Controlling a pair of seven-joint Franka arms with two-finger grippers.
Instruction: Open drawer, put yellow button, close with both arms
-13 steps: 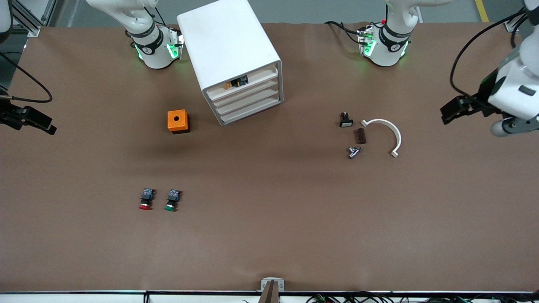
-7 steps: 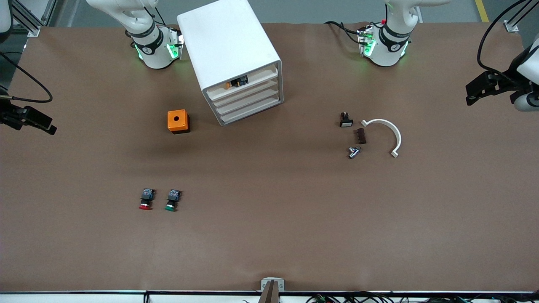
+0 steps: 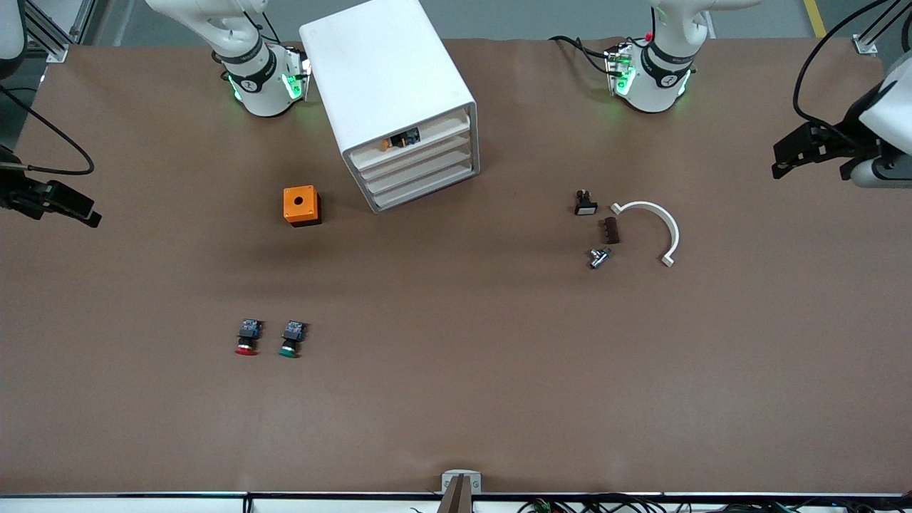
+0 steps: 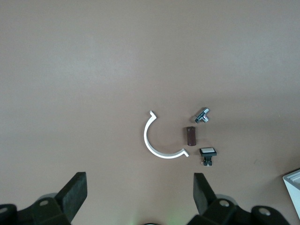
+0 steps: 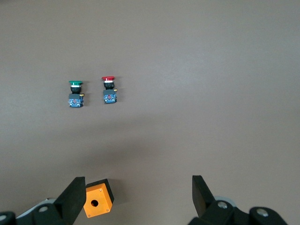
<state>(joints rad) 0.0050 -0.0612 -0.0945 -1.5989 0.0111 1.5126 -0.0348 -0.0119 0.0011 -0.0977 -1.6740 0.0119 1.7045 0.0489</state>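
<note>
The white cabinet (image 3: pixel 388 85) stands between the two arm bases. Its top drawer (image 3: pixel 434 130) sits pushed in, level with the three lower drawers. The yellow button (image 3: pixel 388 144) lies in the top drawer and shows over its low front. My left gripper (image 3: pixel 784 160) hangs open and empty over the left arm's end of the table; its wrist view (image 4: pixel 138 180) looks down on bare table and small parts. My right gripper (image 3: pixel 71 206) hangs open and empty over the right arm's end; its wrist view (image 5: pixel 137 183) shows spread fingers.
An orange box (image 3: pixel 301 205) with a hole stands beside the cabinet (image 5: pixel 97 198). A red button (image 3: pixel 246 340) and a green button (image 3: pixel 291 340) lie nearer the front camera. A white arc (image 3: pixel 652 224), a brown block (image 3: pixel 610 230), a metal fitting (image 3: pixel 598 256) and a small black switch (image 3: pixel 586 203) lie toward the left arm's end.
My left gripper swung out toward the left arm's end of the table, then came back a little. My right gripper shifted only slightly. The cabinet and parts stayed still.
</note>
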